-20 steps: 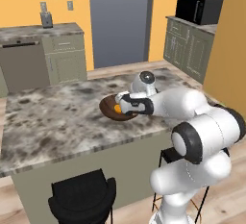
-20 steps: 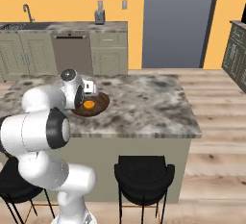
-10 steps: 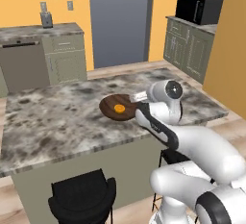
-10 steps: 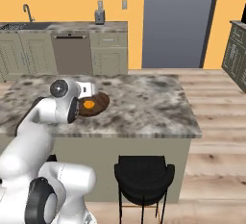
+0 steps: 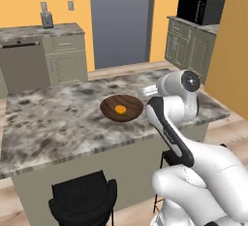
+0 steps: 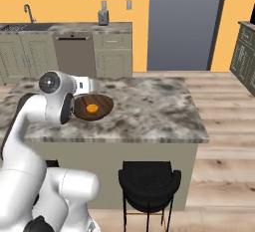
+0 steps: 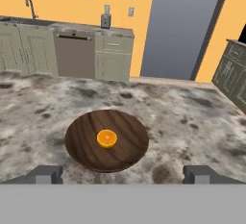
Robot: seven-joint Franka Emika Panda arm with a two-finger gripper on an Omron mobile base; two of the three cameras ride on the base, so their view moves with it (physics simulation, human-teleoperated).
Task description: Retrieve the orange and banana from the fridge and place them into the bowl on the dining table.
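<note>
Pulling back from the dark-brown wooden bowl (image 7: 106, 141) on the marbled worktop (image 7: 192, 122), we are leaving the bright orange (image 7: 106, 138) inside, our claw (image 7: 122, 174) spread empty, and heading fridgeward for the banana.

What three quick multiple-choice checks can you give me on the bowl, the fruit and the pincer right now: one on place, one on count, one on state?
1. Where does the bowl stand?
A. On the dining table
B. On the wall counter
C. On a stool

2. How many fruits lie in the bowl?
A. None
B. One
C. Two

3. How is the pincer?
A. Shut on the orange
B. Shut and empty
C. Open and empty

Answers:
1 A: the wooden bowl rests on the marbled stone top in every view.
2 B: the orange alone lies inside; no banana is beside it.
3 C: in the hand view both fingertips stand wide apart with nothing between them.
</note>
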